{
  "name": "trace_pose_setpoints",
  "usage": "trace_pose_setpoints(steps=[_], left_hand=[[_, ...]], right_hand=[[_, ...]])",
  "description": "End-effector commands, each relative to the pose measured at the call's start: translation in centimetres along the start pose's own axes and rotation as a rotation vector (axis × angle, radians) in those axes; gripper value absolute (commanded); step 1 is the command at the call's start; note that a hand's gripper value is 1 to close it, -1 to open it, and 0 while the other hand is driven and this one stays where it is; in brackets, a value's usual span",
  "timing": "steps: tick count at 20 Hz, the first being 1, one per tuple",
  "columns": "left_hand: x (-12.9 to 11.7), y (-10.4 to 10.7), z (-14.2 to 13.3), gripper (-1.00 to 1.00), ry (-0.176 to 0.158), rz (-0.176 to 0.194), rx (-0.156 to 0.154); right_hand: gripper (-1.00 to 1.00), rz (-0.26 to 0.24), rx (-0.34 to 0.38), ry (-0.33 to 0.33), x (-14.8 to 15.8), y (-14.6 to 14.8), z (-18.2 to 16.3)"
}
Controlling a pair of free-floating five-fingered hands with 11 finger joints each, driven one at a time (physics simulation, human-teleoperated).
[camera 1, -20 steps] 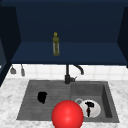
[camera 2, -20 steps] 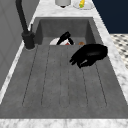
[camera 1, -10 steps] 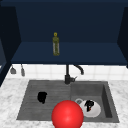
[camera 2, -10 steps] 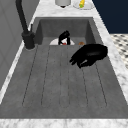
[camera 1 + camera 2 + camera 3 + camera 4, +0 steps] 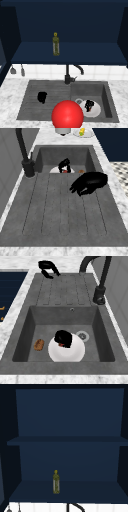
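My right hand (image 5: 89,105) is down in the sink basin on a white plate (image 5: 96,111). Its fingers are curled over a small red thing (image 5: 60,344) that peeks out beneath the hand (image 5: 63,338). The left side view shows the same hand (image 5: 64,165) at the far end, above the plate (image 5: 53,170). My left hand (image 5: 42,97) hovers over the ribbed drainboard (image 5: 30,105) with relaxed fingers and holds nothing. It appears large in the left side view (image 5: 90,181) and at the far end in the right side view (image 5: 47,267).
A big red ball (image 5: 67,115) shows close to the front camera. A brown lump (image 5: 39,344) lies on the basin floor beside the plate, away from the drain (image 5: 82,336). The black faucet (image 5: 67,75) stands behind the basin. An olive bottle (image 5: 56,44) stands on the shelf.
The right hand looks slightly more bunched over the plate than a second ago. The left hand has stayed where it was.
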Motion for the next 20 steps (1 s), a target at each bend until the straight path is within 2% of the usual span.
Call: trace_pose_setpoints(steps=[1,8,13,20], left_hand=[[0.0,0.0,0.0,0.00,0.000,0.000,0.000],[0.0,0.0,0.0,0.00,0.000,0.000,0.000],[0.0,0.0,0.0,0.00,0.000,0.000,0.000],[0.0,0.0,0.0,0.00,0.000,0.000,0.000]], right_hand=[[1.00,-0.032,-0.012,0.044,0.8,-2.9,0.8],[1.00,-0.003,0.015,0.042,1.5,-6.5,4.3],[1.00,0.038,-0.043,0.023,1.4,-8.6,9.2],[1.00,0.013,-0.086,0.014,0.1,-12.2,15.3]])
